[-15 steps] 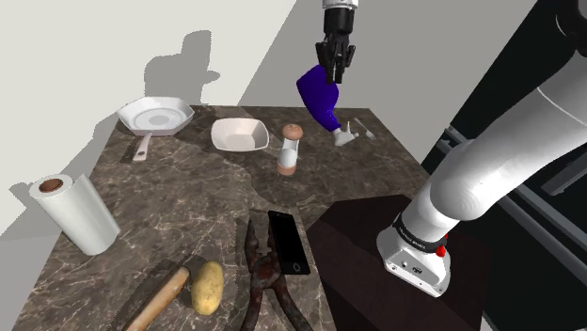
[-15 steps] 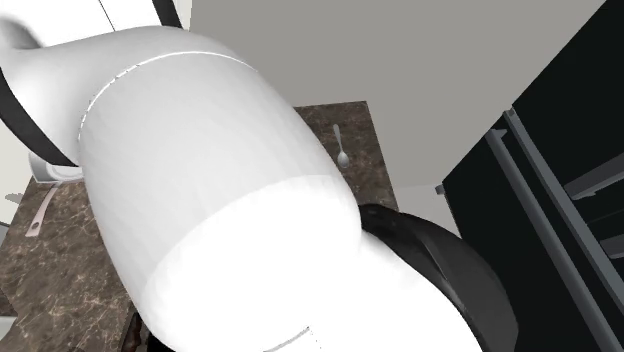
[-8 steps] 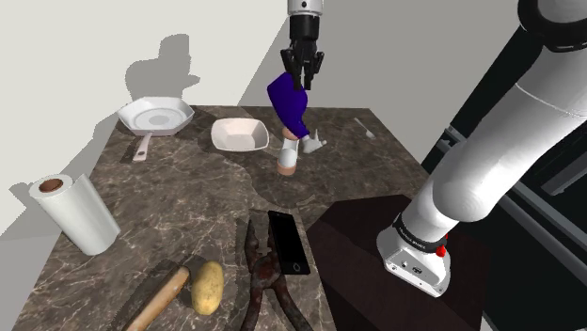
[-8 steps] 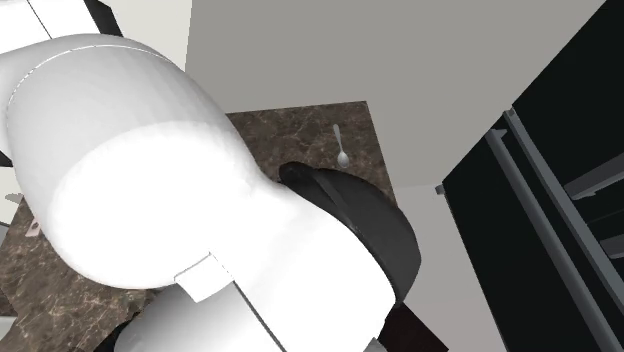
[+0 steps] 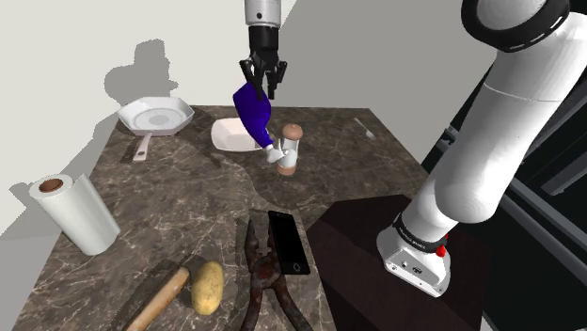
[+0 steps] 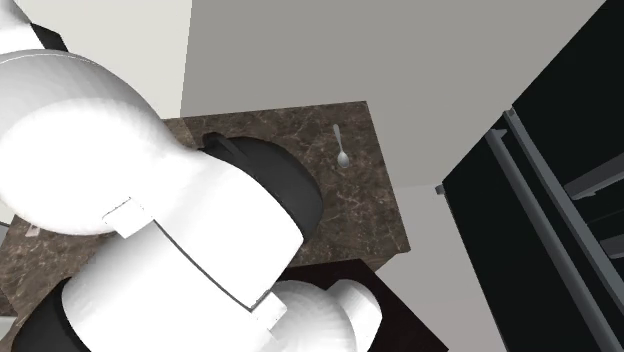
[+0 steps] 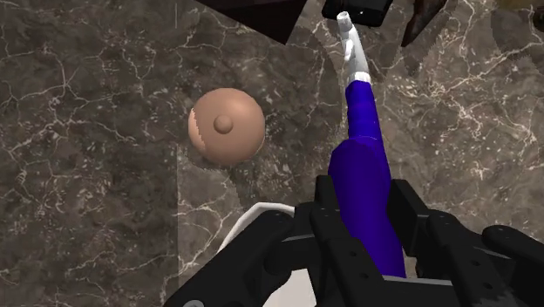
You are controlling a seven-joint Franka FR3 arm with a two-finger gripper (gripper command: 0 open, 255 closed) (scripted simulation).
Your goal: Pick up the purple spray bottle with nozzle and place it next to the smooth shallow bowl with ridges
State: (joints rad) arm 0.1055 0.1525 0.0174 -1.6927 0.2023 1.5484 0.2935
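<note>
- Because the spray bottle [image 5: 252,111] has to travel clear of the marble countertop [image 5: 188,202], the gripper [image 5: 262,80] grasps it by its broad end. The bottle hangs in the upper middle of the shoulder view, with the white nozzle [image 5: 274,153] lowest and slanting toward the frame's right.
- In the wrist view, the two black fingers are clenched on the purple body from either side. The neck and nozzle run straight away from the hand, so the load looks securely held.
- The white shallow bowl [image 5: 226,136] rests on the countertop just left of the bottle in the shoulder view and is partly covered by it. The carry therefore seems close to its goal.
- A brown-topped grinder [image 5: 292,149] stands upright just right of the bowl, and the nozzle hangs very near it. Lowering here may knock it over, so a spot on the bowl's open side looks safer.
- The frying pan [image 5: 155,117], at the upper left of the shoulder view, and the paper roll [image 5: 75,214], at its left edge, lie well apart from the bottle's path.
</note>
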